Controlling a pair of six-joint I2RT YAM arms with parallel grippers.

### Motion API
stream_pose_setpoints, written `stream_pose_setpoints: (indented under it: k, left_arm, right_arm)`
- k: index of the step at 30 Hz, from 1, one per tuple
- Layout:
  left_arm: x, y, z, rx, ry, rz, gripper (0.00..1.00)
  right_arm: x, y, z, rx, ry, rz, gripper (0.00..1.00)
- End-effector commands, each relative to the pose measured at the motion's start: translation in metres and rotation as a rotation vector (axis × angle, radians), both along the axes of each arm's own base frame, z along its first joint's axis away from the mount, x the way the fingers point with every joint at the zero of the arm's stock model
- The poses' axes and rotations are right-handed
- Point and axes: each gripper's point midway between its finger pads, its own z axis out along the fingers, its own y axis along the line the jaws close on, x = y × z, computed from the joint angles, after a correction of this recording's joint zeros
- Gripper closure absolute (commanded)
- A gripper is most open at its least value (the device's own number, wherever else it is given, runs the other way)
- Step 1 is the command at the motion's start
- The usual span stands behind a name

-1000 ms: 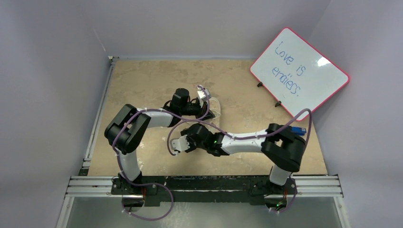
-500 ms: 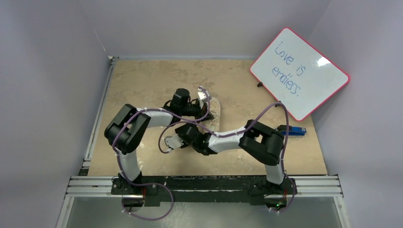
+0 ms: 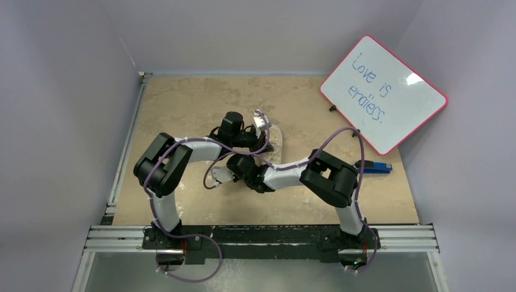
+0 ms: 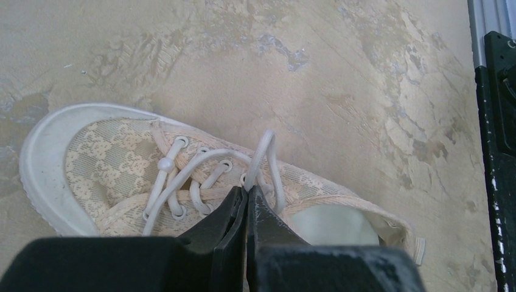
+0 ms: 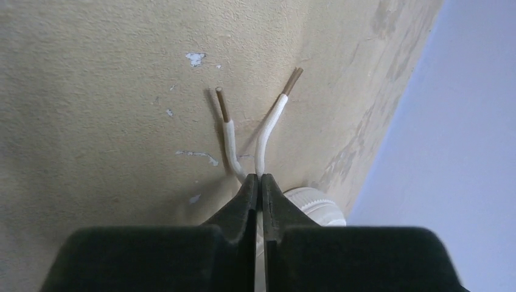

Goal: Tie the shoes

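As left fingers [image 4: 228, 220] pinch lace [image 4: 263, 151], sneaker [image 4: 103, 159] beneath

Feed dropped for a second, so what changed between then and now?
The right arm drew leftward, exposing the stapler, and the right tool closed on both lace ends. The left tool stayed shut on the lace loop; sneaker unmoved.

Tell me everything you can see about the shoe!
The sneaker is cream, with patterned fabric, a pale rubber toe and sole, and long cream laces through ringed eyelets. It sits sole-down on the tan table, with no foot inside. The left gripper pinches a lace loop near the top eyelets; the right gripper pinches both brown-tipped lace ends.
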Motion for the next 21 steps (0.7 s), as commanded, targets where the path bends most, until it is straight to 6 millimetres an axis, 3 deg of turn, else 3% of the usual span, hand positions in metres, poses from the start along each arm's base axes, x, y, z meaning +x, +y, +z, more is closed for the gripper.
stream_pose_setpoints:
  k: [1,8,12,21]
  left_arm:
    - [0.008,-0.003,0.022,-0.035,-0.064,-0.016,1.0]
    - [0.019,0.004,0.03,-0.033,-0.089,0.024,1.0]
    - [0.025,0.01,0.036,-0.046,-0.094,0.044,1.0]
    - [0.027,0.009,0.042,-0.093,-0.076,0.062,1.0]
  right_arm:
    - [0.005,-0.005,0.011,0.053,0.072,-0.081,1.0]
    - [-0.033,0.006,0.067,0.295,0.241,-0.029,1.0]
    - [-0.075,0.011,0.074,0.4,0.431,0.062,1.0]
    - [-0.121,0.011,0.071,0.425,0.636,0.168,1.0]
